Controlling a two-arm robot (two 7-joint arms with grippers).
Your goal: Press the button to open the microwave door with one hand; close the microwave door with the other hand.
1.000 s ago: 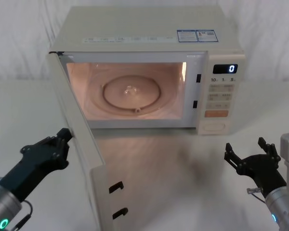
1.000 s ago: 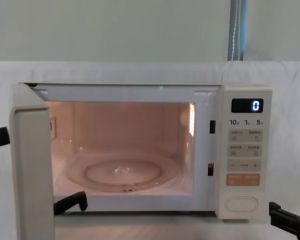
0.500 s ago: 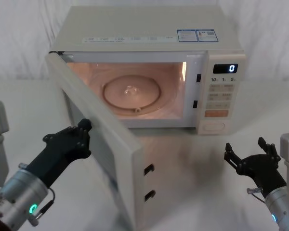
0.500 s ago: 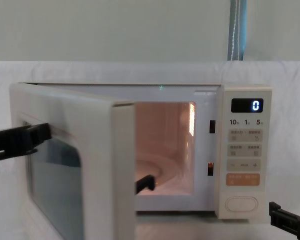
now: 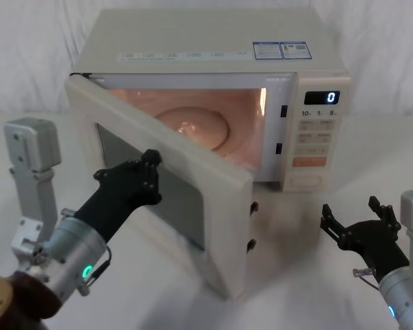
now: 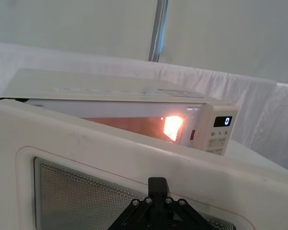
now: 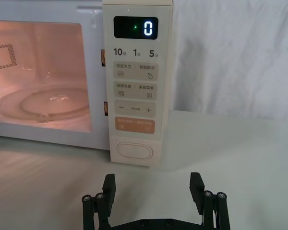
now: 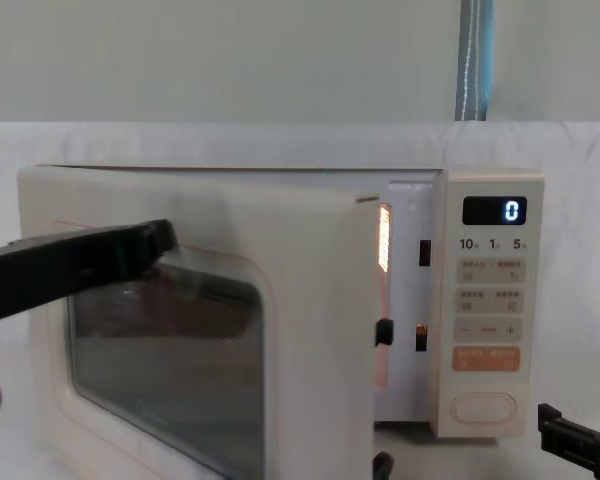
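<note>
- Pushing: left gripper (image 5: 143, 173) bears on the outer face of the microwave door (image 5: 220, 180), fingers pressed together, tip at the window's upper edge.
- Door stands roughly half-swung, hinged at the microwave's (image 5: 213, 41) left side; cavity lit.
- Judgement: rigid panel, light on its hinge; push the flat frame near the latch side, not the window.
- Right gripper (image 7: 153, 189) waits low over the worktop before the button (image 7: 133, 151), fingers spread.

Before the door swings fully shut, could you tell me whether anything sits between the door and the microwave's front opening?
Nothing visible does. The left gripper presses on the door from outside, and the gap to the microwave looks free. The right gripper waits on the right.
</note>
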